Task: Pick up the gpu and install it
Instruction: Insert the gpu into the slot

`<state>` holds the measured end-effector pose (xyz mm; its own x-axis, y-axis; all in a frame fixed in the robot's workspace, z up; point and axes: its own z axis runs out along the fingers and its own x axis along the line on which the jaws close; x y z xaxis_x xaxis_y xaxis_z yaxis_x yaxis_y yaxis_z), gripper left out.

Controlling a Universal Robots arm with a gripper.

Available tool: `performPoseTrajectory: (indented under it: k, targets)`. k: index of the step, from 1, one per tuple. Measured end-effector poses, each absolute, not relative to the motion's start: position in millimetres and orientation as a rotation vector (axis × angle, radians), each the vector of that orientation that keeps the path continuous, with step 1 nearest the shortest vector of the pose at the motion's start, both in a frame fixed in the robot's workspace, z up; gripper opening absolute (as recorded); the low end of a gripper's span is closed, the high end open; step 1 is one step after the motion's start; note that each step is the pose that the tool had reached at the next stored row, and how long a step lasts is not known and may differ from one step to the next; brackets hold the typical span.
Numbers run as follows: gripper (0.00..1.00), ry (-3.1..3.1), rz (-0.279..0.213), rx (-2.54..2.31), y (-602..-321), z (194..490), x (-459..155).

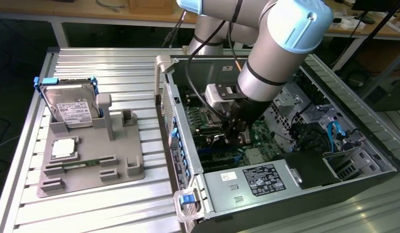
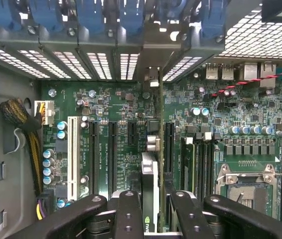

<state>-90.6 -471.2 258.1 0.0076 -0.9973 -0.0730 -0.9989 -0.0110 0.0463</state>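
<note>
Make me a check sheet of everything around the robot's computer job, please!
Surface: ribbed silver metal table carrying open grey computer case.
Job's things: thin black graphics card, edge-on over green motherboard slots.
Clutter: grey plastic holder with silver hard drive.
Grippers: black gripper shut on the card.
Cables: yellow-black braided bundle; blue cable.
Surroundings: wooden bench beyond the table.

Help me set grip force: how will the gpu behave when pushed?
Probably stiff: the gpu stands edge-on, straight, between the fingers. Likely fragile: a thin board. Being narrow, it may tip sideways if pushed off-centre.
</note>
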Motion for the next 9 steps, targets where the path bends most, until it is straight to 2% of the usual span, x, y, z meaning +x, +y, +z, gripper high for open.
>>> performPoseTrajectory:
  k: [9]
  targets:
    - [0.27, 2.216, 0.132, -2.195, -471.1, 258.0, -92.3]
